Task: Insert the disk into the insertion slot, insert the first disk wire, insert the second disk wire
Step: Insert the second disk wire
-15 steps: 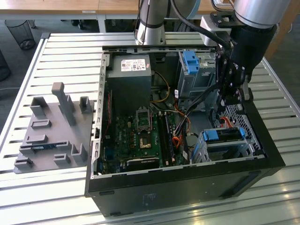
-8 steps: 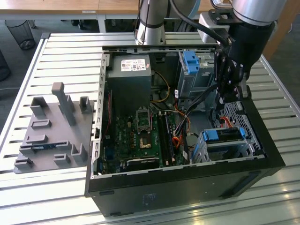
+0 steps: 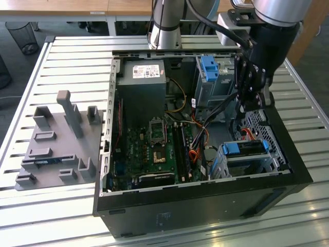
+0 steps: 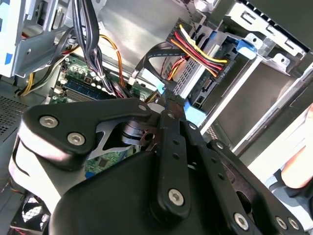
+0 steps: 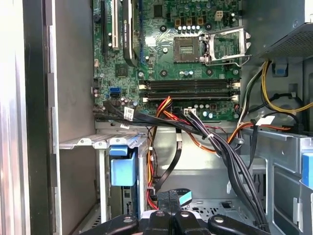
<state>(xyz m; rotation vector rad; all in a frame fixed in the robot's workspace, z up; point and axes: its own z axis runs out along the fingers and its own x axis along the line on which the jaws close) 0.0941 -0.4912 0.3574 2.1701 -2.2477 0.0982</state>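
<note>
Disk (image 3: 247,148) in its bright blue carrier sits inside the insertion slot (image 3: 222,163), the low silver cage in the corner of the open computer case (image 3: 205,206) at the exterior view's right. In the second wrist view the disk (image 4: 203,78) shows its end face, with a bundle of red, yellow and black wires (image 4: 200,49) lying across it.

The fingers (image 4: 168,127) are clenched together on the end of a flat black disk wire (image 4: 149,51) with a pale blue tip, held just beside the disk's end face. In the exterior view the fingers (image 3: 247,82) hang inside the case above the slot, near the taller grey bay (image 3: 208,69) with its blue tab.

A white printed label (image 3: 148,71) is stuck on the power supply, and small white tags (image 5: 128,113) are wrapped on the black cables over the motherboard (image 5: 195,49); their print is too small to read. A grey fixture plate (image 3: 56,144) lies on the slatted counter (image 3: 67,62), right beside the case.
</note>
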